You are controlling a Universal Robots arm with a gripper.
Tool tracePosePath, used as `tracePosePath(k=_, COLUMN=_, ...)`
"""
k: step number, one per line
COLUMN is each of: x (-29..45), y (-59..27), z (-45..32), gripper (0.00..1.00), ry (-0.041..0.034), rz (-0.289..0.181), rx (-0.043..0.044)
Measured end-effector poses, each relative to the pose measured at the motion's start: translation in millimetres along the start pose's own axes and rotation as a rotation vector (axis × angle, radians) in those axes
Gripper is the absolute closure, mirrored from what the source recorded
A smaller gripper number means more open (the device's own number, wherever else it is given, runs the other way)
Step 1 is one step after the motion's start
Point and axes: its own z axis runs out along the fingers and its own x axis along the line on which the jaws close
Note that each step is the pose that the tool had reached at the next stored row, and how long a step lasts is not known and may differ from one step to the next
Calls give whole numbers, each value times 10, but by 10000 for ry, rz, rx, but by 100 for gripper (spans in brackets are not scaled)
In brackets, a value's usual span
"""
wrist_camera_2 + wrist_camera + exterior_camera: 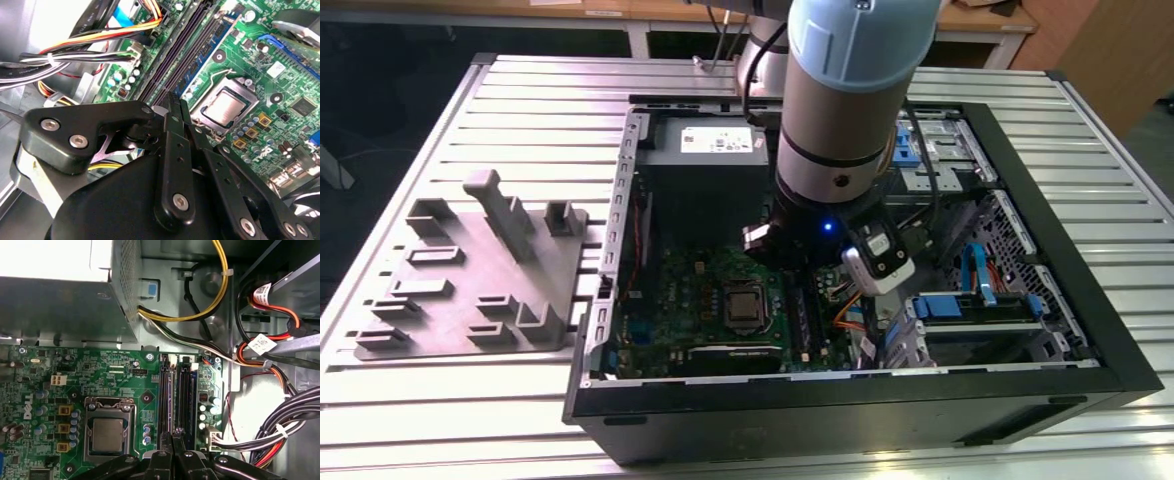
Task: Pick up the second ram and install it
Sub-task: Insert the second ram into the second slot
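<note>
My gripper (174, 97) (173, 434) is shut, its black fingertips pressed together right over the middle of two long dark memory slots (186, 395) (202, 50) on the green motherboard (700, 290). The fingertips sit over the gap between the two slots, low inside the open computer case. The second ram I cannot tell apart from the slots: each slot reads as a dark strip seen edge on. Whether anything thin is pinched between the fingertips is hidden.
The processor socket (107, 432) lies beside the slots. The grey power-supply box (707, 150) stands at the case's far end. Bundled cables (282, 427) and blue drive bays (974, 300) crowd the exterior view's right. A grey moulded holder tray (467, 280) lies outside the case.
</note>
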Motion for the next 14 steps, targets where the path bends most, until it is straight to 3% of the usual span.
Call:
tracePosePath(k=6, x=1, y=-2, z=29, gripper=88, ry=-1, rz=0, rx=-19)
tracePosePath(k=14, x=2, y=-3, z=45, gripper=88, ry=-4, rz=5, rx=-126)
